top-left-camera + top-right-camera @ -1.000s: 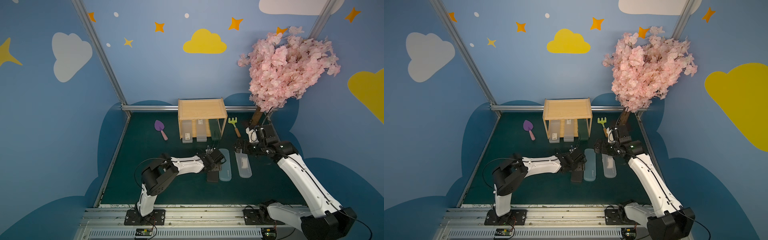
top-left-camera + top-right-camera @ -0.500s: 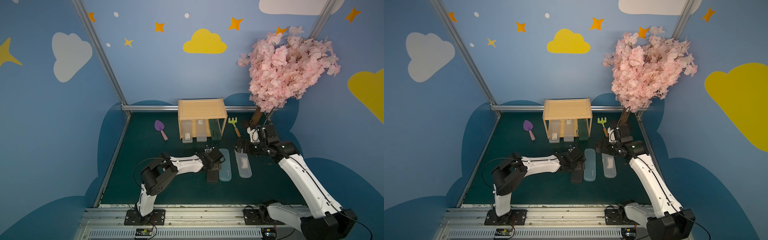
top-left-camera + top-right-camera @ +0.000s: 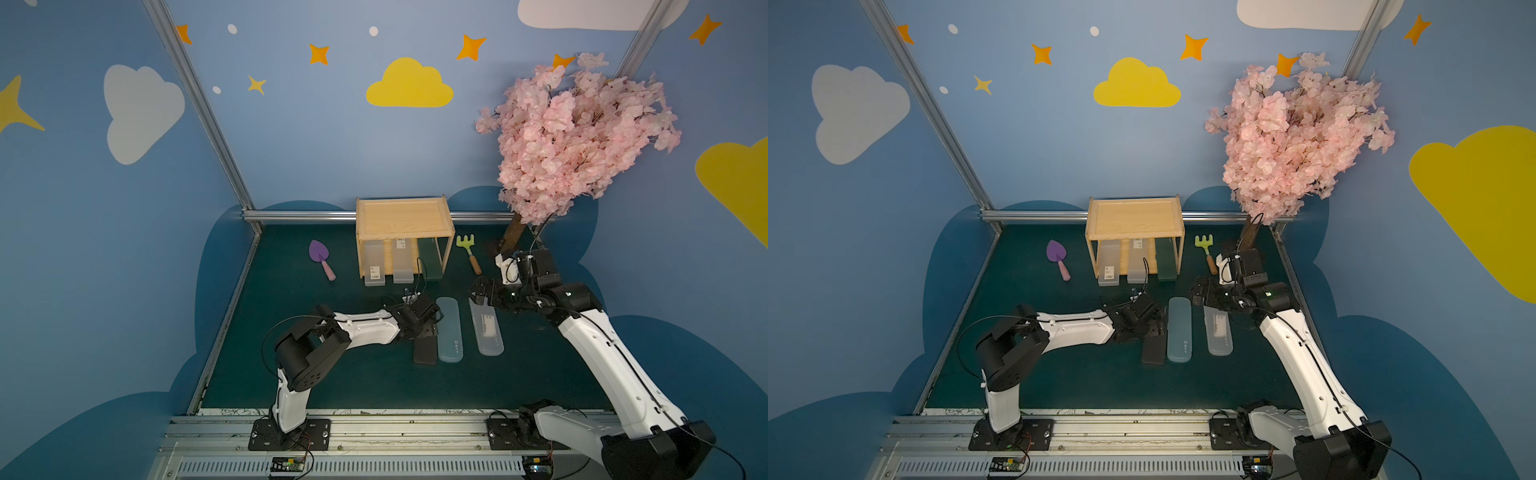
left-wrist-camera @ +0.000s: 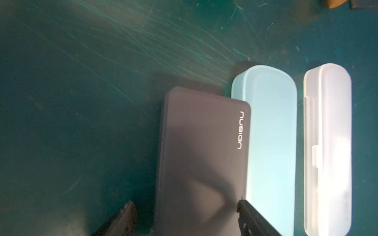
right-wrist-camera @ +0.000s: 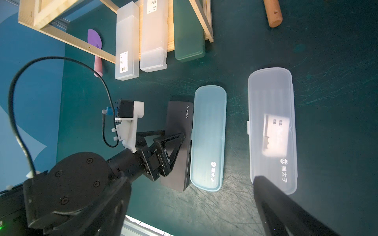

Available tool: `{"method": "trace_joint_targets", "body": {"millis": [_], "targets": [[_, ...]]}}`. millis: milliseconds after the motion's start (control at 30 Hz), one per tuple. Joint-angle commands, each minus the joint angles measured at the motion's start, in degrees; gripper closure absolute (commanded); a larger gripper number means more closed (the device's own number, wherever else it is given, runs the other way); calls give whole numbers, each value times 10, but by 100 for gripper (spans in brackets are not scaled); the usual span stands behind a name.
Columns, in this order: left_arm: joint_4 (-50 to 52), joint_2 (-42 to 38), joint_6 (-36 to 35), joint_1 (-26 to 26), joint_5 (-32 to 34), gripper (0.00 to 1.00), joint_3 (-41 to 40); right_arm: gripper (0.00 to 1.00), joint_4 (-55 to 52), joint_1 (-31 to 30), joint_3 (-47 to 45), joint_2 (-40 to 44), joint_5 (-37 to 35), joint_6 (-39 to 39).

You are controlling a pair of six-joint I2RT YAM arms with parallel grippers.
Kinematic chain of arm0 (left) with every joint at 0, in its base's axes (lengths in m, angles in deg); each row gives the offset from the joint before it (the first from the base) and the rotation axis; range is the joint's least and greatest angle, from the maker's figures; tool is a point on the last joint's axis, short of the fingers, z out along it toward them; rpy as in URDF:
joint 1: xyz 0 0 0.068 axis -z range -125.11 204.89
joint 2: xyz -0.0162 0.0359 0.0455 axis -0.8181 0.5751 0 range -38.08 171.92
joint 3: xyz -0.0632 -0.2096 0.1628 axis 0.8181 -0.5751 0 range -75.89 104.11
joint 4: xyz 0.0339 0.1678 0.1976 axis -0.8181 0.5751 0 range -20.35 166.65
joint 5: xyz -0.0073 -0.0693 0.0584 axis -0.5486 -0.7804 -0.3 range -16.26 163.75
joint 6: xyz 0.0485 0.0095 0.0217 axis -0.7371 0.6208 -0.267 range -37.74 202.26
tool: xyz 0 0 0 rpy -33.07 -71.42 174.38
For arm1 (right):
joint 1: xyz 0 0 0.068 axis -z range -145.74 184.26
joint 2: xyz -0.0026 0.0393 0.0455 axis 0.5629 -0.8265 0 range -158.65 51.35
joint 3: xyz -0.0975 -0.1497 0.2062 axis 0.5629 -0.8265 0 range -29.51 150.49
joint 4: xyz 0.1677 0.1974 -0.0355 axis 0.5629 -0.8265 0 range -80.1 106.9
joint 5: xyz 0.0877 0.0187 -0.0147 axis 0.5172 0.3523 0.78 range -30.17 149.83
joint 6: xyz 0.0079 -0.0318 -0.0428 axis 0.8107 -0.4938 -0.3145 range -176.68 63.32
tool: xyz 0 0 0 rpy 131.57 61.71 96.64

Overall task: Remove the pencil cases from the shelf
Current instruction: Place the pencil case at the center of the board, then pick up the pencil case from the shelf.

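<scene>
walls: blue panels (image 3: 291, 145) all round, painted with yellow and white clouds and orange stars; a pink blossom tree (image 3: 573, 137) fills the far right corner.
done: three cases are off the shelf (image 3: 401, 218) and lie flat on the mat in front of it, side by side: black case (image 5: 178, 116), teal case (image 5: 208, 137) against its long edge, clear case (image 5: 272, 102) a little apart.
to do: three more sit on the lower tier with their ends poking out the front: frosted case with the barcode (image 5: 126, 40), second frosted case (image 5: 154, 40), dark green case (image 5: 189, 40). the top tier is bare.
progress: about halfway, by my reckoning.
left gripper (image 4: 185, 203): jaws apart, astride the black case; a strip of mat shows between one finger and the case's edge, so the hold looks loose, not pinched.
right gripper (image 3: 477, 294): spread wide and holding nothing, hanging over the shelf-side end of the clear case.
surface: dark green mat (image 3: 332, 374), scuffed with pale scratches; a purple trowel (image 3: 319, 253) and a green rake (image 3: 465, 242) lie either side of the shelf, no part of the job.
front edge: aluminium rail (image 3: 374, 432) carrying both arm bases.
</scene>
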Motion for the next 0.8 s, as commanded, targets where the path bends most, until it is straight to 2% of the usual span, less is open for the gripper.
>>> {"method": "trace_joint_targets", "body": {"millis": [0, 200, 433, 567, 667, 767], "targets": [[70, -19, -34, -9, 22, 13, -27, 2, -4, 2, -4, 13, 6, 0], [148, -111, -109, -8, 38, 5, 1, 2, -2, -8, -22, 8, -11, 3], [163, -247, -172, -30, 46, 0, -35, 2, -7, -55, -50, -52, -45, 39], [156, -292, -241, -95, 28, 0, -66, 2, 15, -99, -39, -80, -68, 48], [149, -306, -264, -162, 2, 0, -86, 2, 31, -128, -13, -107, -85, 52], [117, -323, -291, -206, -9, 0, -106, 2, 71, -145, 1, -140, -94, 52]]}}
